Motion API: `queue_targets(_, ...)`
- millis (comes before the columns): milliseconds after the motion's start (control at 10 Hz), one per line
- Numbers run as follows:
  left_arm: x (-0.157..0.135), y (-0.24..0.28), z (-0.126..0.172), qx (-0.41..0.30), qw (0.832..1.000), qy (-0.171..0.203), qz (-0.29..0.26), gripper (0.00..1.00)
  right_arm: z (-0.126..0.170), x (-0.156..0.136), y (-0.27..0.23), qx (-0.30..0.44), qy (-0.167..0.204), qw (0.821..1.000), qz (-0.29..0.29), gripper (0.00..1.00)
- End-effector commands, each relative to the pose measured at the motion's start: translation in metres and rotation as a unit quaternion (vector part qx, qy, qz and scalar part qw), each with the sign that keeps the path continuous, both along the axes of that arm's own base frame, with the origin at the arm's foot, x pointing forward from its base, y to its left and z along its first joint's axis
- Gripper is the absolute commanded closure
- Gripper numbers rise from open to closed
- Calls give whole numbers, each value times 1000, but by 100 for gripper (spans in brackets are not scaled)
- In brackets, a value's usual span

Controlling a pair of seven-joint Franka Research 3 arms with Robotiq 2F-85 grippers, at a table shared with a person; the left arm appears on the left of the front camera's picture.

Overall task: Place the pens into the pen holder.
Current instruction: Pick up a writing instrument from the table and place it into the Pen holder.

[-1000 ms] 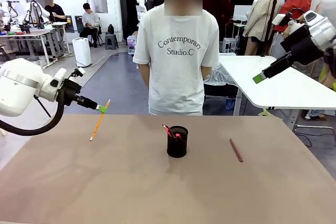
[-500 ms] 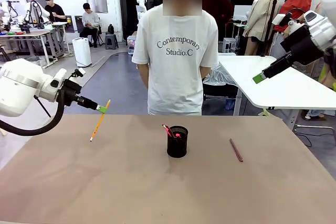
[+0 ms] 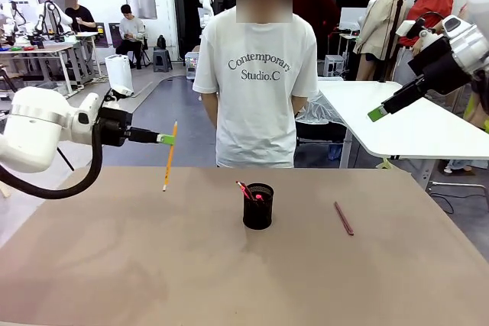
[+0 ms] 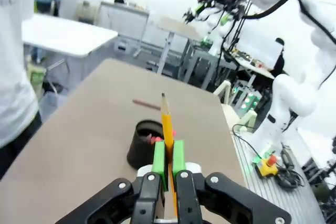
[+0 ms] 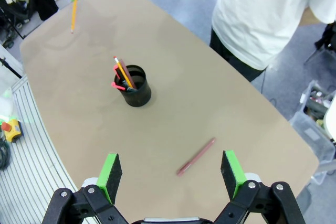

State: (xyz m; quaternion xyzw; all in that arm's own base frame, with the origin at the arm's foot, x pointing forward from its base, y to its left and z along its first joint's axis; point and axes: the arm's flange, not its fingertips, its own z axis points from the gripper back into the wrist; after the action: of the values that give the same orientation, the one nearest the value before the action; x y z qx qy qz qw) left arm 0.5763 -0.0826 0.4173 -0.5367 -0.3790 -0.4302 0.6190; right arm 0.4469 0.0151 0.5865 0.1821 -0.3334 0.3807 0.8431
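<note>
Brown tabletop (image 3: 229,265), matte, with a person (image 3: 256,89) in a white T-shirt standing at the far edge. Left gripper (image 3: 168,140) is held level above the table's left part, pads pinched on the yellow pencil (image 3: 169,159) near its upper end. The pencil hangs almost upright, lower tip clear of the surface. Left wrist view: green pads tight on both sides of the shaft, holder lying beyond the pencil. Right gripper (image 5: 170,174) sits high over the right side, well off the table, fingers spread wide, nothing between them. Holder (image 3: 258,206), black mesh, stands upright about mid-table, well right of the pencil. Pencil (image 3: 244,189) with a red end stands in it, leaning left over the rim; what else is inside is too small to tell. Brown pen (image 3: 343,218) lies flat on the table to the holder's right, well apart from it, touched by neither gripper.
</note>
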Motion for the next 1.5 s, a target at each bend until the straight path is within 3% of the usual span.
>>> queue_targets(0, -32, -8, 10, -40, 994, -100, -12, 100, 1, 0, 0, 11, -3, 1000, 4, 0)
queue_targets(500, -56, -41, 32, -111, 968, -225, 24, 100, 1, 0, 0, 11, -3, 1000, 4, 0)
queue_targets(700, -55, -46, 34, -119, 961, -250, 17, 100, 1, 0, 0, 11, -3, 1000, 4, 0)
queue_targets(800, -50, -42, 37, -102, 972, -213, 16, 100, 1, 0, 0, 11, -3, 1000, 4, 0)
queue_targets(1000, -50, -42, 37, -102, 972, -213, 16, 100, 1, 0, 0, 11, -3, 1000, 4, 0)
queue_targets(1100, -51, -46, 35, -106, 968, -225, 16, 100, 1, 0, 0, 11, -3, 1000, 4, 0)
queue_targets(1200, -55, -63, 34, -69, 961, -264, 38, 100, 1, 0, 0, 11, -3, 1000, 4, 0)
queue_targets(1400, -69, -112, 27, -91, 951, -294, 6, 100, 1, 0, 0, 11, -3, 1000, 4, 0)
